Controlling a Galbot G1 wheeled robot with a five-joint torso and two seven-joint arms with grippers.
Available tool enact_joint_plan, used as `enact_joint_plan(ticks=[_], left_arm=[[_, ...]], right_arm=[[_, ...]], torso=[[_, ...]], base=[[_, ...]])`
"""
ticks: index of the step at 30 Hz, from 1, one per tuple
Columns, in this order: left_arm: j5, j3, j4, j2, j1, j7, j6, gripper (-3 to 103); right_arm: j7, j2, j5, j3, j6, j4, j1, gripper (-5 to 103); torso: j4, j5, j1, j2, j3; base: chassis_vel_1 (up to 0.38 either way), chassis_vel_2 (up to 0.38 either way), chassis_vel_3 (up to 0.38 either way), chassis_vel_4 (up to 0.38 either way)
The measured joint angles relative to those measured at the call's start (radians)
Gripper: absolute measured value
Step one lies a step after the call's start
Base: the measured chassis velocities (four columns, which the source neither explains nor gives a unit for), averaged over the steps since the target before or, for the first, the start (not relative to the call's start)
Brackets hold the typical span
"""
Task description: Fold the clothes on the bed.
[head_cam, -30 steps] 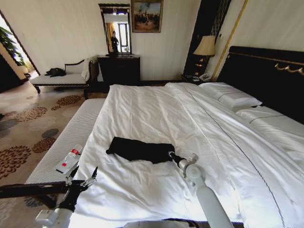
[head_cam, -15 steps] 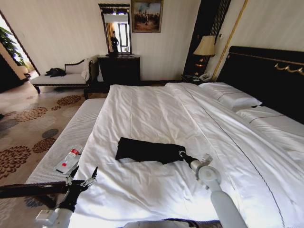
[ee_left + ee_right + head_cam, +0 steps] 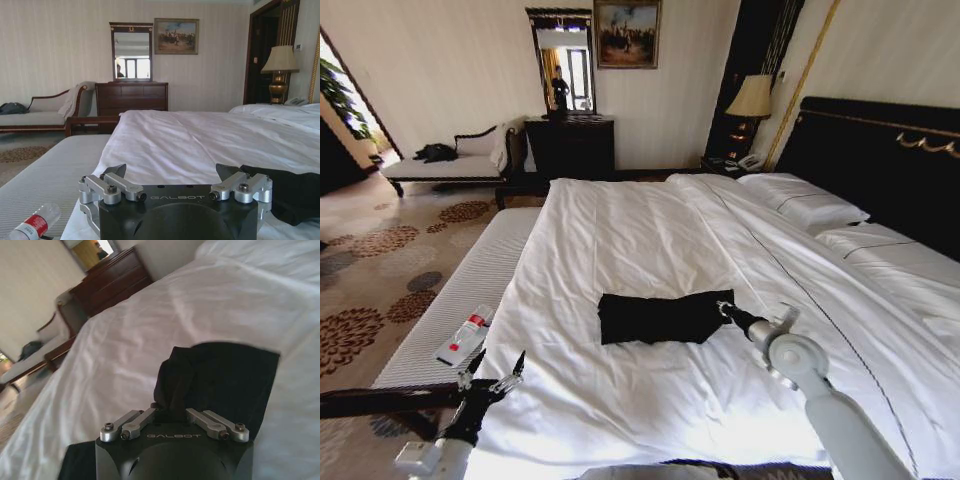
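The right gripper (image 3: pixel 724 309), pinching the shirt (image 3: pixel 663 318), has dragged it rightward across the bed (image 3: pixel 620 240), probably squaring the fold; the left gripper (image 3: pixel 492 377) stays spread.

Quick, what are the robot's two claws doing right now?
Left claw: open, holding nothing.
Right claw: closed on the black T-shirt.

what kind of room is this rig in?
Likely a hotel bedroom: a large white-sheeted bed with a dark headboard, a bedside lamp, and a dresser under a mirror.
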Motion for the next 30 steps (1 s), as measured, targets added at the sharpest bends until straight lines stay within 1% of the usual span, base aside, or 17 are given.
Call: enact_joint_plan(ticks=[2, 3, 5, 7, 8, 10, 11, 12, 13, 17, 23, 24, 26, 27, 28, 29, 30], left_arm=[[0.000, 0.000, 0.000, 0.000, 0.000, 0.000, 0.000, 100], [0.000, 0.000, 0.000, 0.000, 0.000, 0.000, 0.000, 100], [0.000, 0.000, 0.000, 0.000, 0.000, 0.000, 0.000, 100], [0.000, 0.000, 0.000, 0.000, 0.000, 0.000, 0.000, 100], [0.000, 0.000, 0.000, 0.000, 0.000, 0.000, 0.000, 100], [0.000, 0.000, 0.000, 0.000, 0.000, 0.000, 0.000, 100], [0.000, 0.000, 0.000, 0.000, 0.000, 0.000, 0.000, 100], [0.000, 0.000, 0.000, 0.000, 0.000, 0.000, 0.000, 100], [0.000, 0.000, 0.000, 0.000, 0.000, 0.000, 0.000, 100], [0.000, 0.000, 0.000, 0.000, 0.000, 0.000, 0.000, 100], [0.000, 0.000, 0.000, 0.000, 0.000, 0.000, 0.000, 100], [0.000, 0.000, 0.000, 0.000, 0.000, 0.000, 0.000, 100], [0.000, 0.000, 0.000, 0.000, 0.000, 0.000, 0.000, 100], [0.000, 0.000, 0.000, 0.000, 0.000, 0.000, 0.000, 100], [0.000, 0.000, 0.000, 0.000, 0.000, 0.000, 0.000, 100], [0.000, 0.000, 0.000, 0.000, 0.000, 0.000, 0.000, 100], [0.000, 0.000, 0.000, 0.000, 0.000, 0.000, 0.000, 100]], right_arm=[[-0.001, 0.029, -0.016, -0.108, 0.014, -0.032, 0.069, 7], [-0.001, 0.029, -0.016, -0.108, 0.014, -0.032, 0.069, 7], [-0.009, 0.050, -0.033, -0.190, 0.019, -0.076, 0.112, 7], [-0.018, 0.088, -0.058, -0.284, 0.027, -0.134, 0.161, 7], [-0.018, 0.088, -0.058, -0.284, 0.027, -0.134, 0.161, 7], [-0.021, 0.133, -0.078, -0.335, 0.032, -0.170, 0.188, 7], [-0.021, 0.145, -0.082, -0.345, 0.033, -0.178, 0.195, 7], [-0.022, 0.176, -0.090, -0.365, 0.037, -0.197, 0.211, 7], [-0.022, 0.176, -0.090, -0.365, 0.037, -0.197, 0.211, 7], [-0.020, 0.269, -0.098, -0.405, 0.053, -0.275, 0.264, 7], [-0.023, 0.297, -0.130, -0.435, 0.057, -0.321, 0.271, 7], [-0.024, 0.300, -0.139, -0.439, 0.059, -0.327, 0.270, 4], [-0.027, 0.307, -0.147, -0.451, 0.082, -0.344, 0.266, 13], [-0.027, 0.307, -0.147, -0.451, 0.082, -0.344, 0.266, 13], [-0.029, 0.310, -0.147, -0.453, 0.091, -0.346, 0.265, 18], [-0.031, 0.313, -0.147, -0.456, 0.101, -0.347, 0.266, 18], [-0.036, 0.318, -0.150, -0.466, 0.117, -0.347, 0.268, 24]], torso=[[0.0001, -0.0005, 0.000, 0.000, 0.000], [0.0001, -0.0005, 0.000, 0.000, 0.000], [0.0000, 0.0002, 0.000, 0.000, 0.000], [0.0000, -0.0001, 0.000, 0.000, 0.000], [0.0000, -0.0001, 0.000, 0.000, 0.000], [-0.0001, 0.0001, 0.000, 0.000, 0.000], [-0.0001, -0.0001, 0.000, 0.000, 0.000], [0.0000, -0.0002, 0.000, 0.000, 0.000], [0.0000, -0.0002, 0.000, 0.000, 0.000], [0.0000, -0.0002, 0.000, 0.000, 0.000], [-0.0002, 0.0000, 0.000, 0.000, 0.000], [-0.0002, -0.0001, 0.000, 0.000, 0.000], [-0.0001, 0.0000, 0.000, 0.000, 0.000], [-0.0001, 0.0000, 0.000, 0.000, 0.000], [-0.0001, 0.0000, 0.000, 0.000, 0.000], [-0.0002, 0.0000, 0.000, 0.000, 0.000], [-0.0002, 0.0001, 0.000, 0.000, 0.000]], base=[[0.000, 0.000, 0.000, 0.000], [0.000, 0.000, 0.000, 0.000], [0.000, 0.000, 0.000, 0.000], [0.000, 0.000, 0.000, 0.000], [0.000, 0.000, 0.000, 0.000], [0.000, 0.000, 0.000, 0.000], [0.000, 0.000, 0.000, 0.000], [0.000, 0.000, 0.000, 0.000], [0.000, 0.000, 0.000, 0.000], [0.000, 0.000, 0.000, 0.000], [0.000, 0.000, 0.000, 0.000], [0.000, 0.000, 0.000, 0.000], [0.000, 0.000, 0.000, 0.000], [0.000, 0.000, 0.000, 0.000], [0.000, 0.000, 0.000, 0.000], [0.000, 0.000, 0.000, 0.000], [0.000, 0.000, 0.000, 0.000]])
